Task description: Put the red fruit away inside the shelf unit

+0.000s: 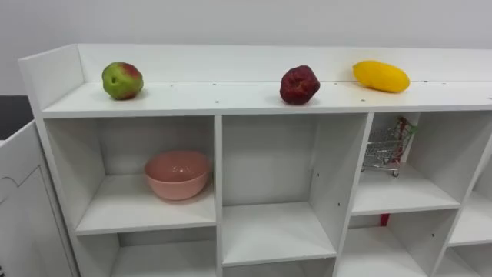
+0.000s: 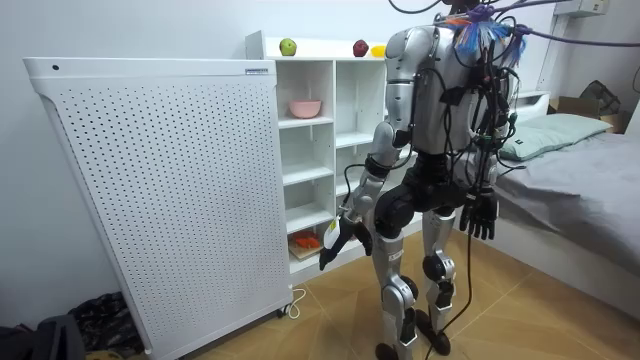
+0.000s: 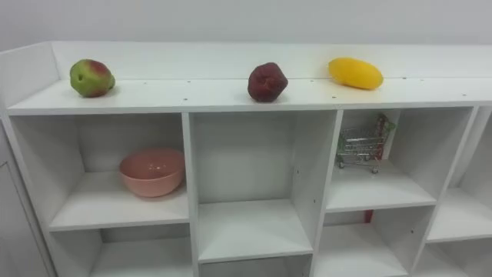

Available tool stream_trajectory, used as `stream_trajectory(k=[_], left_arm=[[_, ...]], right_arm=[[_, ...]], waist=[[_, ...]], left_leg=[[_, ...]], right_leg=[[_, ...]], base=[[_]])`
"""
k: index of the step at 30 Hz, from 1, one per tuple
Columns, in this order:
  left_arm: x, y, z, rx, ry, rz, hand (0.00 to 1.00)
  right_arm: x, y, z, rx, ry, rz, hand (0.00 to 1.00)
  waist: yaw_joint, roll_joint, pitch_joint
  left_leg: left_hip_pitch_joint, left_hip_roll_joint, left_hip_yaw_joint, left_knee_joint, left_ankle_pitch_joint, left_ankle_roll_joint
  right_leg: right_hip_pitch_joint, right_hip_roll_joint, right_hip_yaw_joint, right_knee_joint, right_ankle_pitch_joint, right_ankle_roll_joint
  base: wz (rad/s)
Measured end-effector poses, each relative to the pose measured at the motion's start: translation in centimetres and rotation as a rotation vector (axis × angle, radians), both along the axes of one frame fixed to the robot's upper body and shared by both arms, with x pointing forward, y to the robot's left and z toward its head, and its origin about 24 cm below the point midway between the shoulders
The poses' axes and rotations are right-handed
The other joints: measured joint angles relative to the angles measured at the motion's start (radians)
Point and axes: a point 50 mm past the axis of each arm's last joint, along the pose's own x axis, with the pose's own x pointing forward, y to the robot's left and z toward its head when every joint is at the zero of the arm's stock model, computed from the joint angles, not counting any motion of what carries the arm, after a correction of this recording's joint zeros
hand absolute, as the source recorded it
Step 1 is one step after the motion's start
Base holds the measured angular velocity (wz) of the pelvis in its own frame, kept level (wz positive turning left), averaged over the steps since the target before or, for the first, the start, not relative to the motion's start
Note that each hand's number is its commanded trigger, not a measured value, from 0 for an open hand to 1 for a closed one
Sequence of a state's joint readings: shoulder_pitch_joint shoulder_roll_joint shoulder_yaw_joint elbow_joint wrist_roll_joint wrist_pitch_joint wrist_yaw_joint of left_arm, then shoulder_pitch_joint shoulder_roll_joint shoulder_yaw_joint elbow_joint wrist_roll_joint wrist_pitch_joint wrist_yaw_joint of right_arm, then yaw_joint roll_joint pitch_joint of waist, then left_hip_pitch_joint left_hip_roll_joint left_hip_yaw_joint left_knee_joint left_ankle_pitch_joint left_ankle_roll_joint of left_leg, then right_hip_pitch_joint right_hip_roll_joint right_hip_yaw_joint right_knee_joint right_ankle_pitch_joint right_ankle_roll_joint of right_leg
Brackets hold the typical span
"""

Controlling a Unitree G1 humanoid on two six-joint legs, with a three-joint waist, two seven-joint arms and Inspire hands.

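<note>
Three fruits lie on the top board of the white closet [image 1: 231, 98]: a green-red apple [image 1: 122, 80] at the left, a dark red fruit [image 1: 299, 85] in the middle and a yellow mango [image 1: 380, 76] at the right. In the room view I stand upright facing the closet [image 2: 310, 150]. My left hand [image 2: 335, 240] hangs low by the lower shelves with relaxed fingers, holding nothing. Beside my hip my right hand [image 2: 478, 215] hangs open and empty.
A pink bowl [image 1: 177, 174] sits in the upper left compartment and a small wire shopping cart [image 1: 384, 150] in the upper right one. A big perforated panel [image 2: 150, 200] stands at my left. A bed [image 2: 580, 190] is at my right.
</note>
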State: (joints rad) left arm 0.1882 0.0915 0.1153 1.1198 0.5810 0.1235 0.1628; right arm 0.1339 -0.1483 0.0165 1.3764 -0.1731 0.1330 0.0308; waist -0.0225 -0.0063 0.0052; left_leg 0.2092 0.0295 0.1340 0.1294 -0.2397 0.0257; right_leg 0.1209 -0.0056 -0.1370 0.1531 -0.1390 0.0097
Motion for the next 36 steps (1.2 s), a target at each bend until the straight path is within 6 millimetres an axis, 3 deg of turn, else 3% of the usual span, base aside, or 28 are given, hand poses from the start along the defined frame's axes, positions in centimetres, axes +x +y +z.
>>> stream_trajectory(k=[13,20,23,26,27,31,32,36], left_arm=[[0.1,-0.1,0.0,-0.017,0.005,-0.003,0.0],[0.6,0.1,0.1,-0.001,-0.062,0.033,0.0],[1.6,0.8,0.5,0.011,-0.107,0.027,0.0],[3.1,1.7,1.0,0.019,-0.183,0.047,0.0],[3.3,1.7,1.0,0.018,-0.193,0.051,0.0],[4.7,1.7,1.4,0.011,-0.259,0.045,0.0],[4.8,1.5,1.4,0.007,-0.264,0.034,0.0],[5.5,0.8,1.6,-0.021,-0.305,0.032,0.0]], right_arm=[[0.4,0.0,0.0,0.008,-0.019,-0.016,0.0],[2.6,-1.0,0.3,-0.088,-0.187,-0.283,0.0],[5.8,-2.1,0.9,-0.13,-0.359,-0.379,0.0],[11.3,-3.7,3.0,-0.186,-0.634,-0.478,0.0],[12.3,-3.9,3.5,-0.199,-0.69,-0.483,0.0],[18.0,-4.5,8.6,-0.247,-1.062,-0.475,0.0],[19.5,-4.0,10.3,-0.242,-1.159,-0.448,0.0],[22.3,-2.9,15.3,-0.221,-1.425,-0.393,0.0]], waist=[[-0.004,-0.004,-0.0005],[-0.005,-0.002,0.0002],[-0.012,-0.001,0.0018],[-0.023,0.001,-0.0002],[-0.024,0.002,-0.0011],[-0.021,0.015,-0.0046],[-0.021,0.012,-0.0006],[-0.022,0.006,0.0004]], left_leg=[[-0.006,-0.001,0.0,0.0,-0.001,0.0],[-0.003,-0.002,0.0,0.005,-0.001,0.0],[-0.007,-0.002,0.001,0.003,-0.001,0.001],[-0.01,-0.005,0.002,0.004,-0.001,0.001],[-0.011,-0.005,0.003,0.005,-0.001,0.001],[-0.025,-0.006,0.013,0.005,-0.001,0.001],[-0.028,-0.005,0.01,0.006,-0.001,0.001],[-0.033,-0.005,0.009,0.006,-0.001,0.001]], right_leg=[[-0.006,0.0,0.0,0.001,0.0,0.0],[-0.002,-0.002,0.0,0.0,-0.001,0.001],[-0.006,-0.002,0.001,0.002,-0.001,0.001],[-0.011,-0.001,0.004,0.002,-0.001,0.001],[-0.013,-0.001,0.006,0.002,-0.001,0.001],[-0.037,0.005,0.024,0.002,0.0,0.0],[-0.041,0.007,0.027,0.002,0.0,0.0],[-0.042,0.007,0.026,-0.002,0.0,0.0]], base=[[0.0],[0.0],[0.0],[-0.02],[-0.1],[-0.1],[-0.17],[-0.02]])
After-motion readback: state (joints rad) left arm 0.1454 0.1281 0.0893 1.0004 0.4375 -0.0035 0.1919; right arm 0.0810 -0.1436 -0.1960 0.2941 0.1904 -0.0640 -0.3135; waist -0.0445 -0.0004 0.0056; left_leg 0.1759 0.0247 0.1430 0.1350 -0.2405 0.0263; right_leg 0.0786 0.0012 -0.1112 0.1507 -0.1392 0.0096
